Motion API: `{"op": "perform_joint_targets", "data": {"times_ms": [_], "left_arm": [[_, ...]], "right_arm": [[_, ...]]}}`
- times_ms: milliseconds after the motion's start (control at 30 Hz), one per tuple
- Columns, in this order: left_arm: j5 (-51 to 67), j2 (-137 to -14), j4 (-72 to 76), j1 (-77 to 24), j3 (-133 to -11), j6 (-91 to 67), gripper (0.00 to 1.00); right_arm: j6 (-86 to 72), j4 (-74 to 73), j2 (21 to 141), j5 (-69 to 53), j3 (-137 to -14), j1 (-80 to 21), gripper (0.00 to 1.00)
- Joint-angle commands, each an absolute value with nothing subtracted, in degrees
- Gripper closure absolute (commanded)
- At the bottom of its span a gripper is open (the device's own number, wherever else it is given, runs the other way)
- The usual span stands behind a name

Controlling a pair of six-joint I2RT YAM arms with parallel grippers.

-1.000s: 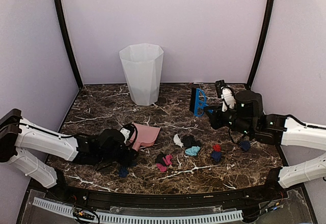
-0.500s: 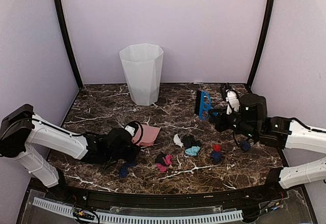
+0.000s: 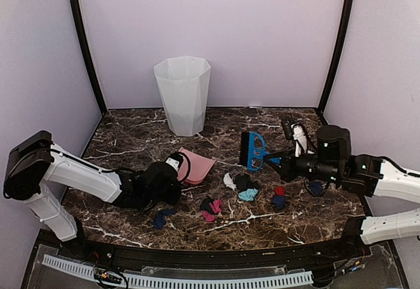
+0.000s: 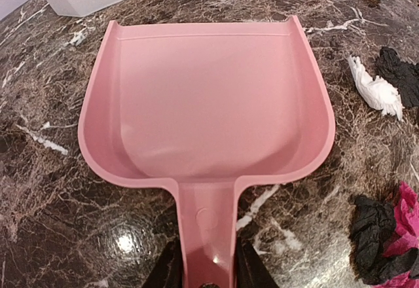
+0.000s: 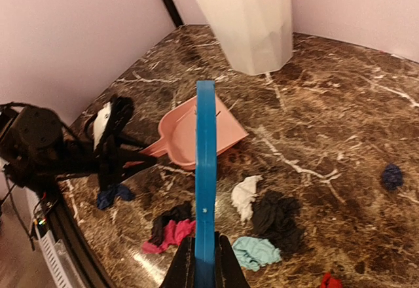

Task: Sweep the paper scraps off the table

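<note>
**Dustpan and brush both gripped, scraps loose on the worktop**

My left pincer is clenched on the handle of the pink dustpan, with a finger pressed to each side of it. The pan sits low, left of centre on the worktop, its open mouth pointing away from my wrist. I cannot tell whether its lip touches the surface.

My right pincer is clamped on the handle of the blue brush. It holds the brush head up right of centre, just behind the middle cluster of scraps.

The paper scraps lie on the worktop, mostly between the two tools and toward the front. A white, a black and a teal wad sit together at centre, with a red and a navy one just to their right. A black and magenta pair lies nearer the front. One navy wad is near the front rim by my left arm, and another is beside my right arm. A white bin stands at the back.
</note>
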State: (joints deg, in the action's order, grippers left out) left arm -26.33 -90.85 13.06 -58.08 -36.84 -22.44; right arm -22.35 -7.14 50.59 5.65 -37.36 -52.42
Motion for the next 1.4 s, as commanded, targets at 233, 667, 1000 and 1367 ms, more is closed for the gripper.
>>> {"op": "perform_joint_targets", "data": {"times_ms": [233, 667, 1000, 1367], "left_arm": [[-37.24, -80.42, 1.94, -58.15, -39.49, -22.75, 0.97], [-40.63, -65.84, -0.69, -56.17, -34.87, -23.54, 0.98], [-33.22, -63.53, 5.93, -56.16, -32.61, -19.98, 1.0], [-21.61, -63.68, 10.12, -56.91, -32.08, -16.27, 1.0]], "right_arm": [[-30.43, 5.33, 58.67, -14.64, -33.83, -56.55, 1.0], [-36.15, 13.66, 81.99, -6.78, -37.58, -64.44, 1.0], [-33.97, -3.23, 81.33, 20.34, -40.43, -64.4, 1.0], [-25.64, 2.44, 71.87, 23.77, -38.3, -62.95, 1.0]]}}
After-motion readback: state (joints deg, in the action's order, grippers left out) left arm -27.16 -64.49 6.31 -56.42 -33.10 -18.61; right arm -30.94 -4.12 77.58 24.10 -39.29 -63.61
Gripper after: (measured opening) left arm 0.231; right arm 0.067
